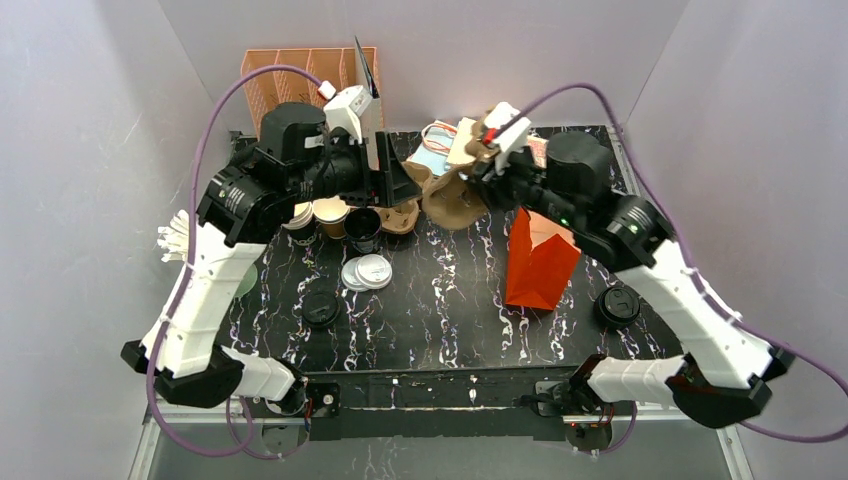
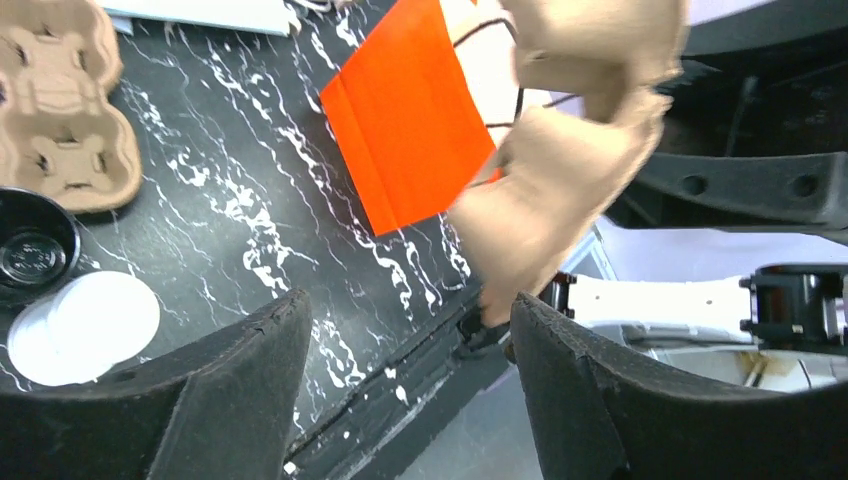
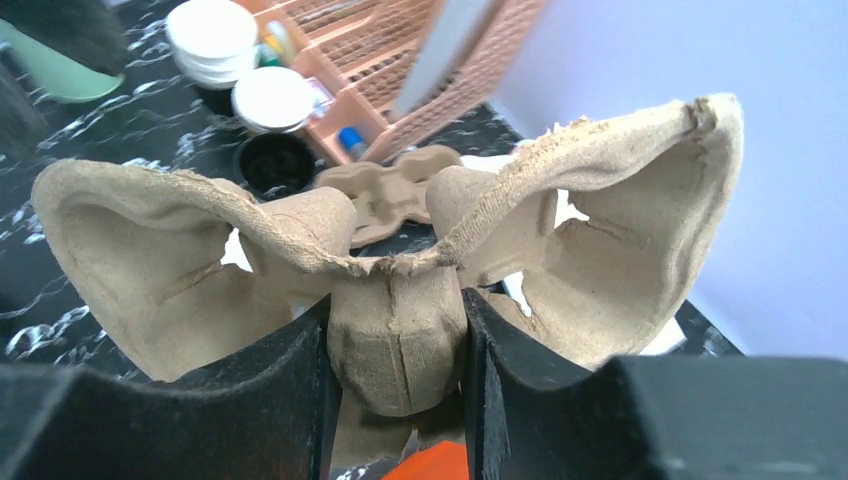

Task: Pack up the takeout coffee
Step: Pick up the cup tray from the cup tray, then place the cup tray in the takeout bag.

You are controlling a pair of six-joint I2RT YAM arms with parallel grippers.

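Observation:
The kraft-paper cups [image 1: 331, 213], white inside, stand at the back left of the table beside a black cup [image 1: 363, 228]. My right gripper [image 1: 482, 167] is shut on the centre post of a pulp cup carrier [image 1: 455, 205] and holds it in the air over the back middle. The right wrist view shows the post pinched between the fingers [image 3: 397, 345], with the carrier's two pockets [image 3: 610, 240] spread to either side. My left gripper [image 1: 398, 186] is open and empty, raised just left of the carrier. In its wrist view [image 2: 410, 370] the carrier [image 2: 560, 190] hangs ahead of the jaws.
An orange paper bag [image 1: 540, 262] stands open at centre right, also in the left wrist view [image 2: 410, 115]. A second pulp carrier [image 1: 405, 215] lies on the table. White lids [image 1: 366, 272] and black lids [image 1: 320, 308] [image 1: 617, 305] lie in front. An orange rack [image 1: 310, 75] stands at the back.

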